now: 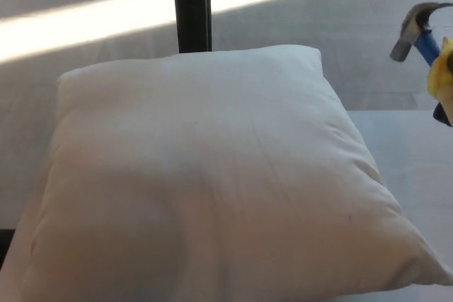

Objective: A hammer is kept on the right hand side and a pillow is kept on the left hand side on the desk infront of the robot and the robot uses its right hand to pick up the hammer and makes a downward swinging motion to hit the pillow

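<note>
A big white pillow [205,182] fills most of the head view and lies flat on the desk. At the right edge the hammer [414,27] hangs in the air, its grey steel head pointing left and its blue neck running into a yellow wrapped grip [443,70]. It is to the right of the pillow's far corner and clear of it. Only a black sliver of my right hand [445,114] shows below the yellow grip, closed around the handle. My left hand does not show.
A black upright post [191,5] stands behind the pillow. Beyond it the floor carries bright sunlit stripes [92,22]. A strip of pale desk top [414,160] shows to the right of the pillow.
</note>
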Motion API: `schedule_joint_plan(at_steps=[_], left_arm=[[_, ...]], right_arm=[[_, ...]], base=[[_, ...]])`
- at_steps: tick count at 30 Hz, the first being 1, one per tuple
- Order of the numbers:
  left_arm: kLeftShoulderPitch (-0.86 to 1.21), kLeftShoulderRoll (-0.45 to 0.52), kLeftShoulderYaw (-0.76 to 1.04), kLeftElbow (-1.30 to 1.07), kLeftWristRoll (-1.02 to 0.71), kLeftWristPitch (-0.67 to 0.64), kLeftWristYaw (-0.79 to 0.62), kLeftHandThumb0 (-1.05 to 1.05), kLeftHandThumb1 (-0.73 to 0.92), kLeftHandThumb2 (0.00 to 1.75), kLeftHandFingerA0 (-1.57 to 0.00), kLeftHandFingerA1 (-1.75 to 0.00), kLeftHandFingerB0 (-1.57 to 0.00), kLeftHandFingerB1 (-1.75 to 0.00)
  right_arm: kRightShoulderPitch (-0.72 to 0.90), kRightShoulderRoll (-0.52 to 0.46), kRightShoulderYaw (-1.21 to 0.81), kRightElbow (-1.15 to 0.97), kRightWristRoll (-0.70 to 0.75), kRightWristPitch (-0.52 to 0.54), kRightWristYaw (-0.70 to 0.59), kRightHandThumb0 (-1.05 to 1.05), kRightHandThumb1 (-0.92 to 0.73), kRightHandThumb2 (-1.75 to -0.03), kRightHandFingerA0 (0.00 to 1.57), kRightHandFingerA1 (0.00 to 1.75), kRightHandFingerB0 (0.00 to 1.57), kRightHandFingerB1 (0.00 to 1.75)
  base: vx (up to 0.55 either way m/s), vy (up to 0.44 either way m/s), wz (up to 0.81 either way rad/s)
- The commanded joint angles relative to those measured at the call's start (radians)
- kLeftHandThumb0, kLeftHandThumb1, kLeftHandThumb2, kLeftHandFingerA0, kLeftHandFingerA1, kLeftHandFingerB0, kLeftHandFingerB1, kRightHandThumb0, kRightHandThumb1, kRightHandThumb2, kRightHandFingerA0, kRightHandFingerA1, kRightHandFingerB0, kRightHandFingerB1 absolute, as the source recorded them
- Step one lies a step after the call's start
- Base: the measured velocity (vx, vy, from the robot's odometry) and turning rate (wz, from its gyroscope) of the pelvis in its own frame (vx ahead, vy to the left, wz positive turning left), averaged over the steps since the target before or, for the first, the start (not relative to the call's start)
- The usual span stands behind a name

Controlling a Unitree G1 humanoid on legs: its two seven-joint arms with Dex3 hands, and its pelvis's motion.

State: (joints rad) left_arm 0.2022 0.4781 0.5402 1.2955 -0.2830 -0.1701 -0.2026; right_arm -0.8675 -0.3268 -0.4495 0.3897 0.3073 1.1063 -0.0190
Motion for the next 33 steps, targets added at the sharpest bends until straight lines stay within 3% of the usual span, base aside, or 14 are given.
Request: schedule_joint_plan(at_steps=[1, 2, 3, 10, 11, 12, 15, 16, 17, 24, 28, 33], left_arm=[[0.004, 0.033, 0.005, -0.003, -0.004, 0.014, -0.001, -0.78, 0.80, 0.65, -0.76, -0.57, -0.67, -0.49], [-0.002, 0.033, 0.003, 0.003, 0.001, 0.015, 0.010, -0.77, 0.80, 0.64, -0.78, -0.57, -0.67, -0.49], [0.000, 0.030, -0.002, 0.002, 0.006, 0.011, 0.011, -0.78, 0.81, 0.64, -0.74, -0.54, -0.66, -0.48], [0.001, 0.031, -0.003, 0.000, 0.006, 0.014, 0.009, -0.76, 0.82, 0.64, -0.73, -0.54, -0.64, -0.47], [-0.001, 0.029, 0.007, 0.001, -0.005, 0.021, 0.007, -0.79, 0.81, 0.64, -0.73, -0.52, -0.64, -0.46], [0.003, 0.031, 0.000, 0.002, 0.002, 0.016, 0.001, -0.78, 0.81, 0.65, -0.74, -0.53, -0.64, -0.46], [0.004, 0.031, -0.003, 0.002, 0.006, 0.012, 0.006, -0.78, 0.81, 0.65, -0.74, -0.53, -0.64, -0.46], [0.002, 0.033, -0.005, 0.003, 0.008, 0.017, 0.007, -0.79, 0.81, 0.65, -0.74, -0.54, -0.65, -0.47], [0.008, 0.031, -0.003, 0.001, 0.005, 0.011, -0.001, -0.79, 0.81, 0.64, -0.73, -0.55, -0.66, -0.49], [0.003, 0.029, 0.004, 0.000, -0.002, 0.014, -0.003, -0.79, 0.80, 0.64, -0.73, -0.54, -0.65, -0.47], [-0.003, 0.032, -0.004, -0.001, 0.008, 0.019, 0.027, -0.79, 0.79, 0.64, -0.78, -0.56, -0.70, -0.49], [-0.003, 0.035, -0.014, -0.003, 0.018, 0.013, 0.024, -0.78, 0.80, 0.65, -0.77, -0.56, -0.67, -0.49]], right_arm=[[0.279, -0.217, 0.406, -0.029, -0.472, -0.839, -0.071, -0.22, -0.45, -1.19, 1.22, 1.42, 0.99, 1.27], [0.287, -0.218, 0.421, -0.029, -0.488, -0.845, -0.092, -0.21, -0.46, -1.15, 1.21, 1.39, 0.99, 1.24], [0.300, -0.223, 0.440, -0.032, -0.510, -0.862, -0.116, -0.14, -0.51, -1.12, 0.89, 1.72, 0.79, 1.52], [0.312, -0.255, 0.517, -0.001, -0.589, -0.914, -0.212, -0.12, -0.58, -1.01, 0.88, 1.75, 0.75, 1.56], [0.314, -0.301, 0.595, 0.030, -0.683, -0.960, -0.301, -0.15, -0.48, -1.06, 1.24, 1.40, 0.97, 1.21], [0.320, -0.333, 0.639, 0.065, -0.745, -1.035, -0.376, -0.19, -0.49, -1.07, 1.25, 1.41, 0.96, 1.21], [0.318, -0.344, 0.659, 0.076, -0.755, -1.042, -0.396, -0.19, -0.49, -1.07, 1.25, 1.41, 0.96, 1.21], [0.331, -0.360, 0.684, 0.075, -0.782, -1.062, -0.422, -0.19, -0.56, -1.04, 0.94, 1.75, 0.77, 1.48], [0.358, -0.376, 0.713, 0.078, -0.821, -1.109, -0.491, -0.17, -0.57, -1.00, 0.94, 1.75, 0.78, 1.45], [0.414, -0.434, 0.853, 0.076, -0.958, -1.180, -0.680, -0.23, -0.56, -0.93, 0.86, 1.75, 0.73, 1.52], [0.431, -0.450, 0.945, 0.107, -1.033, -1.233, -0.815, -0.25, -0.43, -0.89, 0.89, 1.72, 0.74, 1.47], [0.446, -0.446, 1.051, 0.152, -1.088, -1.227, -0.928, -0.26, -0.46, -0.87, 0.88, 1.75, 0.70, 1.52]], base=[[0.00, 0.000, 0.00], [0.00, 0.000, 0.00], [0.00, 0.000, 0.00], [0.00, 0.000, 0.00], [0.00, 0.000, 0.00], [0.00, 0.000, 0.00], [0.00, 0.000, 0.00], [0.00, 0.000, 0.00], [0.00, 0.000, 0.00], [0.00, 0.000, 0.00], [0.00, 0.000, 0.00], [0.00, 0.000, 0.00]])
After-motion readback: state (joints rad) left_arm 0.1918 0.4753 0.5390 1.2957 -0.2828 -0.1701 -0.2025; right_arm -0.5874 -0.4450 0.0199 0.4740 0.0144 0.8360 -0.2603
